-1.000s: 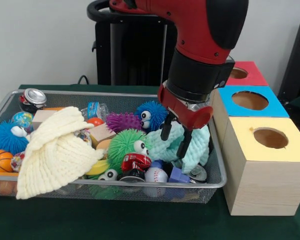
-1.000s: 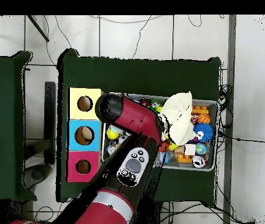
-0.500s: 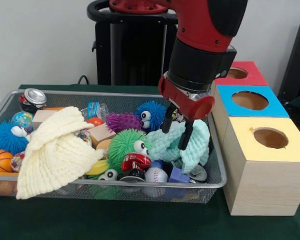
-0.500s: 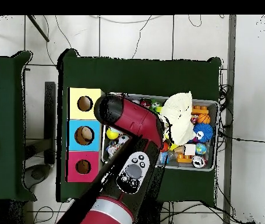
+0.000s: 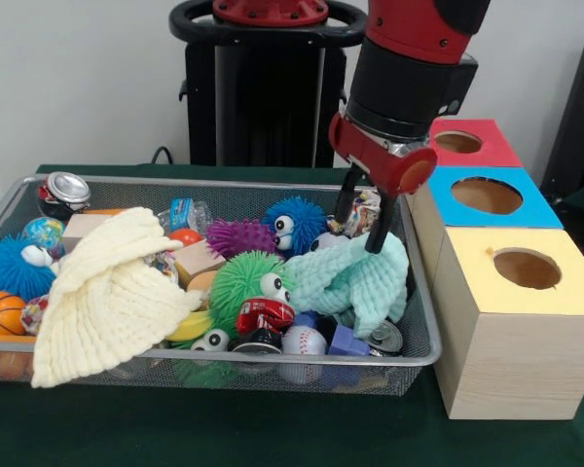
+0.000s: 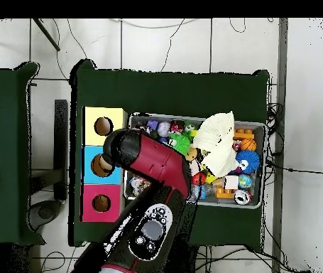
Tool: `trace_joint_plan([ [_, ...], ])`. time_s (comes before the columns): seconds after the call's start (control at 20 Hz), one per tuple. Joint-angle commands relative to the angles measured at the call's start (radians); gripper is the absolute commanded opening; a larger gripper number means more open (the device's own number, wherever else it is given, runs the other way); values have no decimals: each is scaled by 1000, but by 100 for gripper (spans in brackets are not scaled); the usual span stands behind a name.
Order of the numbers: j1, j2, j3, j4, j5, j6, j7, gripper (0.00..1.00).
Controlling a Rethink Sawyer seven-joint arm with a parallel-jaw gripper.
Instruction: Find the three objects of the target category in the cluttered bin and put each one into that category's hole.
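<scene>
My gripper [image 5: 361, 222] hangs open just above the right end of the wire bin [image 5: 420, 292], its black fingers [image 5: 378, 232] apart over a mint knitted cloth [image 5: 355, 277]. Nothing is clearly held; a crumpled patterned wrapper [image 5: 366, 208] shows behind the fingers. Right of the bin stand three boxes with round holes: red [image 5: 464, 143], blue [image 5: 487, 195] and yellow [image 5: 526, 268]. In the overhead view the arm [image 6: 150, 160] hides the gripper and part of the blue box [image 6: 91, 165].
The bin is crowded: a cream knitted cloth [image 5: 107, 292], a green fuzzy ball with eyes [image 5: 241, 282], a blue fuzzy ball [image 5: 294, 222], a purple spiky ball [image 5: 238, 236], a red crushed can [image 5: 265, 313], a baseball [image 5: 303, 341], a basketball [image 5: 0, 313] and a can [image 5: 63, 190].
The gripper has risen out of the mint cloth and shifted right toward the boxes. The cloth stayed in the bin. The finger spacing looks unchanged.
</scene>
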Motion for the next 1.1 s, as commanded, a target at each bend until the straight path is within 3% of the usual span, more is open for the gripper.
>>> trace_joint_plan([
  [0.05, 0, 5, 130, 202, -12, -179, 170, 100],
  [0.3, -19, 29, 171, 210, -1, -257, 165, 100],
  [0.6, -101, 72, 266, 211, -22, -405, 129, 100],
  [1.1, -54, 127, 231, 188, -6, -486, 174, 100],
])
